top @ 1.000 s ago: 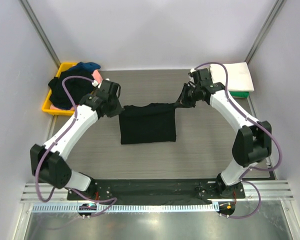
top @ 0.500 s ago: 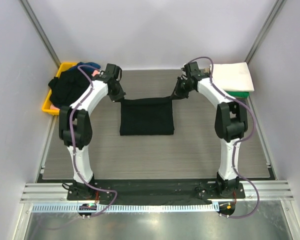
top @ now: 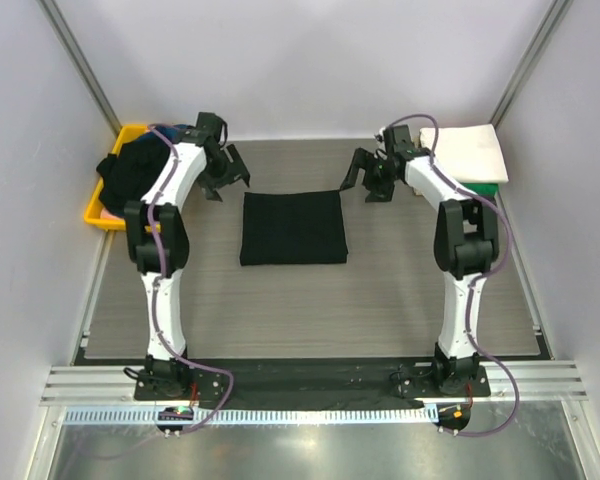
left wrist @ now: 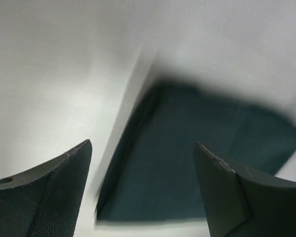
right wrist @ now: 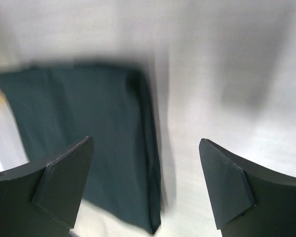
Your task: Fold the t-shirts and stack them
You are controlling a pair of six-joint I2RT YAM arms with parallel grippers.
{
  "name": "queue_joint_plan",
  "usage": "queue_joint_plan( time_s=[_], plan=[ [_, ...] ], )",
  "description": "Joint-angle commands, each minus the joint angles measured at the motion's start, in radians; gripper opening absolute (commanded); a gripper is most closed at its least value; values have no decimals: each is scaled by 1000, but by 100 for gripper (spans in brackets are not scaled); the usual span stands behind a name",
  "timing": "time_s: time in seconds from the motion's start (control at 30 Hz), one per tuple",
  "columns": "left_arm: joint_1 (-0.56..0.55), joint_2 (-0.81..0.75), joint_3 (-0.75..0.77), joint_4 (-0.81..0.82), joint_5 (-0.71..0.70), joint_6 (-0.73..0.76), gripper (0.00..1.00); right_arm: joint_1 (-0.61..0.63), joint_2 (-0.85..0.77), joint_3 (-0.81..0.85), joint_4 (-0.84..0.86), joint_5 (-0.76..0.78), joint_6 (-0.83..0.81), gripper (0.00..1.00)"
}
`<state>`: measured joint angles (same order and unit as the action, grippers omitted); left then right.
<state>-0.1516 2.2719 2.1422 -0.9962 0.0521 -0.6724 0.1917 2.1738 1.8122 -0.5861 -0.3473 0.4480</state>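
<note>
The folded black t-shirt (top: 292, 227) is soft, matt cloth with no sheen. The tabletop (top: 410, 290) looks like grey wood grain, dull and finely lined. My jaws are matt black plastic, and one inner face is finely stippled. The yellow tray (top: 95, 212) is smooth plastic. The white t-shirt (top: 465, 152) is plain cloth.

Empty left claw (left wrist: 143, 192) spread above blurred black t-shirt (left wrist: 197, 163).
</note>
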Motion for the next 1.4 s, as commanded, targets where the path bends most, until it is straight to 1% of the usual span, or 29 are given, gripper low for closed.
queue_joint_plan(
  time_s=[0.0,0.03,0.07,0.13,0.17,0.23,0.27,0.3,0.37,0.4,0.47,0.57,0.6,0.63,0.7,0.73,0.77,0.83,0.87,0.93,0.97,1.03,1.13,1.17,1.2,1.23,1.27,1.33,1.37],
  plan=[
    [-12,-277,-249,66,32,28,84,8,-150,-233,186,-123,-28,95],
    [-16,-325,-308,79,38,39,83,9,-164,-266,204,-143,-31,95],
    [-17,-398,-414,83,40,45,83,6,-166,-293,235,-169,-35,96],
    [-26,-481,-517,94,32,56,82,6,-146,-342,261,-211,-29,96],
    [-35,-565,-627,117,29,57,82,8,-132,-349,281,-219,-28,96],
    [-48,-638,-727,143,37,65,82,8,-102,-349,304,-234,-17,96],
    [-55,-675,-781,146,35,65,82,8,-59,-340,318,-236,-15,96],
    [-63,-740,-862,149,34,68,82,8,-39,-330,324,-236,-12,97],
    [-69,-814,-944,154,40,68,81,9,30,-291,345,-246,0,97],
    [-69,-881,-1002,154,43,74,81,14,55,-281,364,-257,14,97],
    [-69,-942,-1036,136,29,74,81,34,98,-275,413,-294,57,97],
    [-69,-1041,-1070,107,19,80,81,116,107,-295,443,-277,73,97],
    [-69,-1063,-1076,99,17,85,82,156,101,-329,462,-274,81,97],
    [-69,-1098,-1087,87,20,88,82,169,96,-350,485,-277,113,97],
    [-69,-1127,-1093,74,19,94,82,181,89,-425,603,-314,161,94],
    [-69,-1153,-1105,70,14,103,82,183,89,-451,653,-329,197,91],
    [-69,-1166,-1114,70,3,109,82,183,89,-473,748,-349,255,83],
    [-68,-1187,-1142,86,-6,126,82,189,104,-510,819,-389,309,70],
    [-69,-1201,-1169,88,-8,143,82,190,113,-513,863,-401,340,52],
    [-69,-1209,-1196,108,-1,151,83,195,116,-516,881,-412,353,33],
    [-68,-1216,-1211,113,15,145,83,192,113,-519,900,-415,359,16],
    [-68,-1226,-1226,146,75,149,82,187,104,-516,904,-426,363,3],
    [-68,-1246,-1220,153,71,163,82,152,67,-485,862,-438,331,1],
    [-66,-1252,-1216,151,71,169,82,126,40,-470,764,-418,305,1],
    [-68,-1270,-1204,148,71,181,82,114,25,-421,684,-395,200,1],
    [-68,-1279,-1200,148,65,189,82,100,9,-392,598,-360,149,1],
    [-68,-1293,-1200,154,54,194,82,88,-6,-364,448,-302,94,1],
    [-66,-1333,-1237,188,28,182,82,46,-45,-291,341,-256,-12,1],
    [-68,-1344,-1249,200,2,165,82,17,-66,-245,253,-210,-40,1]
  ],
)
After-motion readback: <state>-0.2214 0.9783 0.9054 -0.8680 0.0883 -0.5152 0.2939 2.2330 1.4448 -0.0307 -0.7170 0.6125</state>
